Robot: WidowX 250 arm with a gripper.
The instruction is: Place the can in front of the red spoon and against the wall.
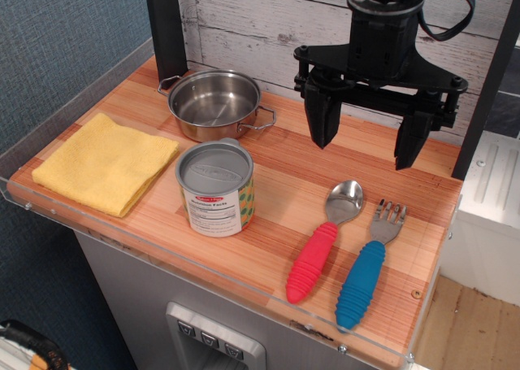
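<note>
The can (216, 188) stands upright near the front middle of the wooden counter, grey lid up, white label with a red logo facing front. The red spoon (322, 241) lies to its right, metal bowl pointing toward the back, red ribbed handle toward the front edge. The whitewashed plank wall (268, 20) runs along the back of the counter. My gripper (367, 138) hangs open and empty above the back right of the counter, behind the spoon and close to the wall, its two black fingers wide apart.
A steel two-handled pot (214, 103) stands behind the can. A folded yellow cloth (104, 162) lies at the left. A blue-handled fork (367, 268) lies right of the spoon. A black post (166, 28) stands at the back left. The blue-grey side wall (57, 45) is at the left.
</note>
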